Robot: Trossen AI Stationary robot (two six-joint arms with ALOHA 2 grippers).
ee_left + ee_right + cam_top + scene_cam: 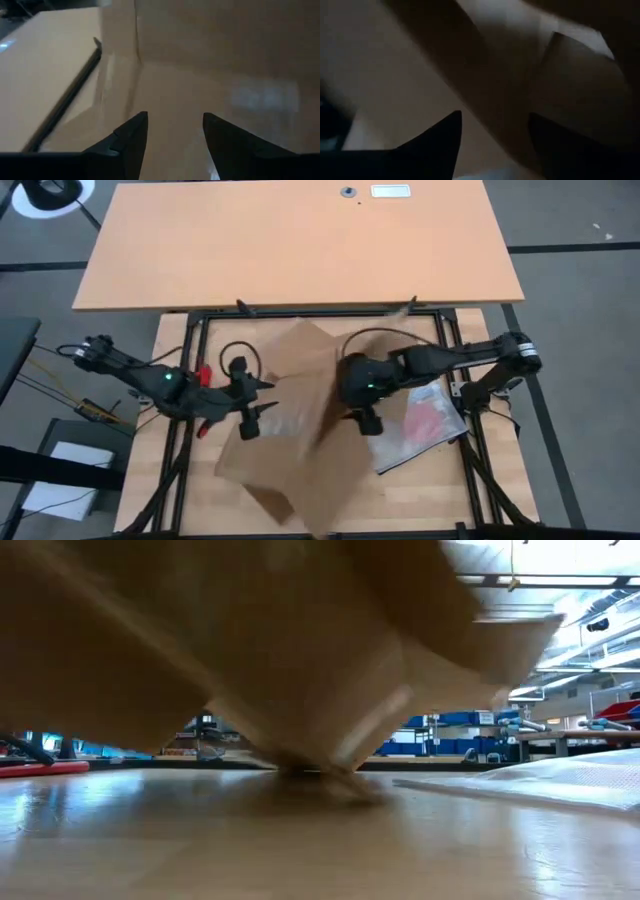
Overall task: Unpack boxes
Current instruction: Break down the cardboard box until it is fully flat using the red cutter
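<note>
Between both arms on the desk [430, 500] sits the tilted brown cardboard box [290, 430], flaps open; left end effector [262, 402] and right end effector [492, 132] spread, holding nothing.

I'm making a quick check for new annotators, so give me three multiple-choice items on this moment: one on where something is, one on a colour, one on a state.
1. Where does the clear plastic zip bag with a red item lie?
A. On the table beside the right arm
B. Inside the carton
C. On the far tan tabletop

2. What colour is the cardboard shipping carton?
A. White
B. Brown
C. Blue

3. How do the fingers of the left gripper stand?
A. Clamped on a flap
B. Shut on nothing
C. Apart, with nothing between them

Answers: 1 A, the high view shows it flat beneath the right arm, outside the carton. 2 B, brown in every view. 3 C, the left wrist view shows a clear gap between the fingers, the carton wall ahead.
</note>
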